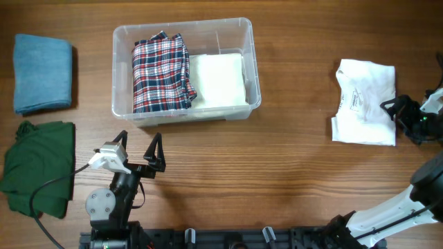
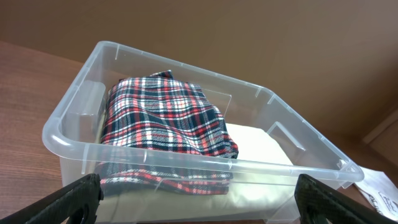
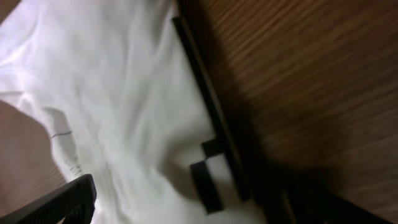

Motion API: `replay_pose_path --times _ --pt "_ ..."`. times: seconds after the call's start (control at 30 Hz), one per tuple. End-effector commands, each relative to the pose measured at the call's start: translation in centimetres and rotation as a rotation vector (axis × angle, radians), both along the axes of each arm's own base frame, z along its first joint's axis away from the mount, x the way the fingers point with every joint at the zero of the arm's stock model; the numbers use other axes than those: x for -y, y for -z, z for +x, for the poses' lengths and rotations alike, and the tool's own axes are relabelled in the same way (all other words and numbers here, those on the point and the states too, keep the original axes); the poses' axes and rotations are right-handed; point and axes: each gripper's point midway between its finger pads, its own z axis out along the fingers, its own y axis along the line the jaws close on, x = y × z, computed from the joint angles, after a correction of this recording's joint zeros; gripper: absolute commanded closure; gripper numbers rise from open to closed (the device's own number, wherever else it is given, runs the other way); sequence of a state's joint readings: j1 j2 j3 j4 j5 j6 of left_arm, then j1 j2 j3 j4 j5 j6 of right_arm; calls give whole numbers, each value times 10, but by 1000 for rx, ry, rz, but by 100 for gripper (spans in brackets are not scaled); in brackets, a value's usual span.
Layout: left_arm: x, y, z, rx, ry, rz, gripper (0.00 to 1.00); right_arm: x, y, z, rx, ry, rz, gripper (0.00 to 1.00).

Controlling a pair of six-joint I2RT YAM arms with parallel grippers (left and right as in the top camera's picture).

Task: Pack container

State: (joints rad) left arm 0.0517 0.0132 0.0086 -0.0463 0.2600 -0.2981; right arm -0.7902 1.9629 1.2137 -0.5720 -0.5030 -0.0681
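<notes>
The clear plastic container [image 1: 185, 116] stands at the back middle of the table. Inside it, a folded red, white and navy plaid cloth [image 1: 160, 72] lies on the left, partly over a folded cream cloth [image 1: 220, 79]. My left gripper [image 1: 140, 140] is open just in front of the container, holding nothing. The left wrist view shows the container's near wall [image 2: 74, 134], the plaid cloth [image 2: 161, 118] and the cream cloth [image 2: 261, 146] beyond the open gripper [image 2: 199, 213]. My right gripper [image 1: 396, 119] is open at the right edge of a folded white shirt [image 1: 361, 104]. In the right wrist view the shirt [image 3: 112, 93] lies between its fingers.
A folded blue towel [image 1: 43, 72] lies at the back left. A dark green cloth [image 1: 38, 166] lies at the front left, with a black cable across it. The arm bases stand along the front edge of the wooden table [image 1: 291, 166].
</notes>
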Motion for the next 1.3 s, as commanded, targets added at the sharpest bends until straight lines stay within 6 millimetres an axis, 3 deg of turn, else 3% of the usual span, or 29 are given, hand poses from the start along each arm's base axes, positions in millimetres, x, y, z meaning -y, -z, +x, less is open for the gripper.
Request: replay_pose_path --times 0.0,0.23,0.4,0.53,0.77,0.9,1.03,1.13,1.27 --pt "1 2 0 -4 2 2 0 -8 31 -5 -40 -24 54 0" --pt "1 2 0 -4 2 2 0 -11 46 0 -30 -62 47 0" --pt "1 2 0 -4 2 2 0 -24 51 13 11 -141 -6 0" --pt "1 2 0 -4 2 2 0 -42 53 26 17 -194 -11 0" --pt "1 2 0 -4 2 2 0 -77 75 32 -28 -246 48 0" --pt "1 2 0 -4 2 2 0 -77 76 33 -45 -187 79 3" --pt "1 2 0 -4 2 2 0 -78 76 33 -49 -187 81 20" --pt "1 2 0 -4 2 2 0 -79 76 30 -61 -178 93 20" --pt "1 2 0 -4 2 2 0 -72 85 16 -198 18 130 20"
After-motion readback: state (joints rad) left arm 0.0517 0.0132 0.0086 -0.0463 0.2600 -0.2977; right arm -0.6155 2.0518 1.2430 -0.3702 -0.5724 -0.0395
